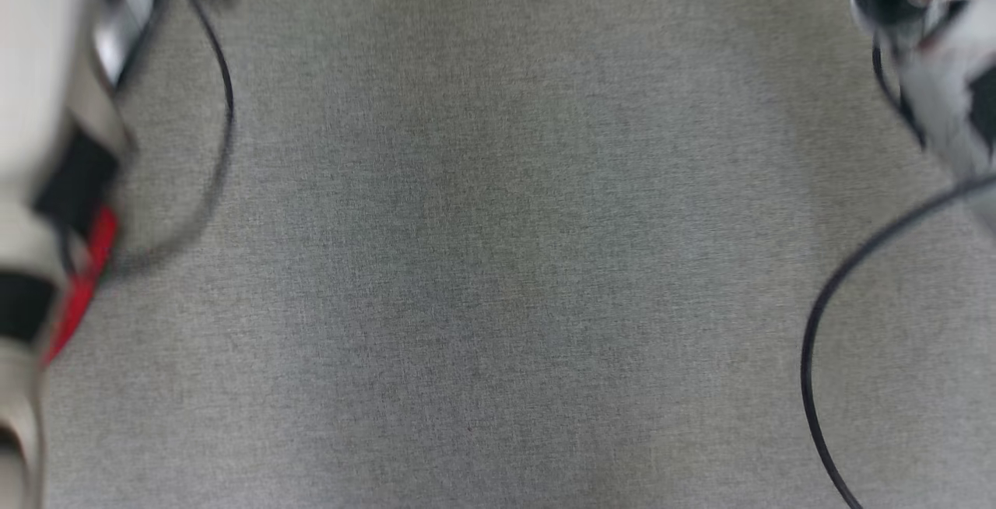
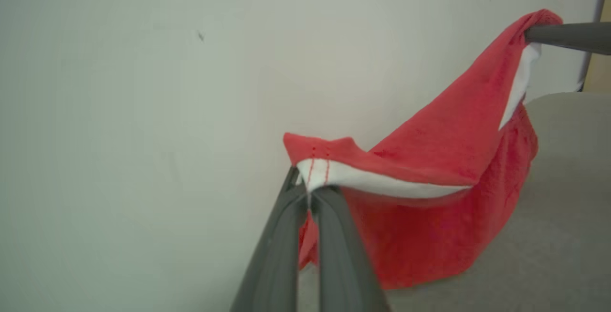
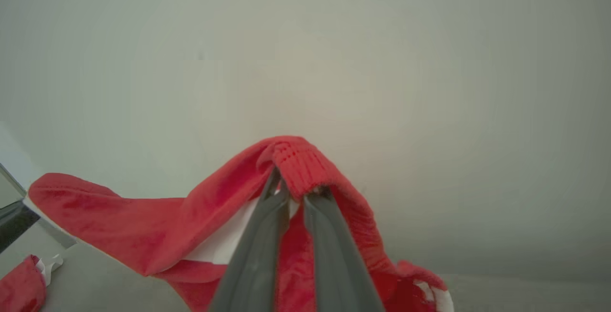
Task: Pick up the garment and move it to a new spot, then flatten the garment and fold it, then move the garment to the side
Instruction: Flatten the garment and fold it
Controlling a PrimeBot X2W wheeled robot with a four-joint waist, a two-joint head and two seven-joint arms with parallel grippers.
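One big grey fabric surface (image 1: 498, 260) spreads across the head view, and both wrist views have a plain pale wall (image 2: 143, 111) behind everything. Next down in size is the red garment (image 2: 429, 159) with its white lining. It's strung up in the air between both arms, sagging in the middle, and its lowest edge looks like it reaches the grey surface. The left gripper (image 2: 310, 192) is clamped tight on a stitched white-and-red hem corner. The right gripper (image 3: 293, 192) is pinched on a ribbed red cuff or collar bit, with cloth bunched over its fingertips. Smaller stuff: a black cable (image 1: 226, 104) loops off the blurry pale left forearm (image 1: 31, 104), and another cable (image 1: 809, 338) curves down the right side.
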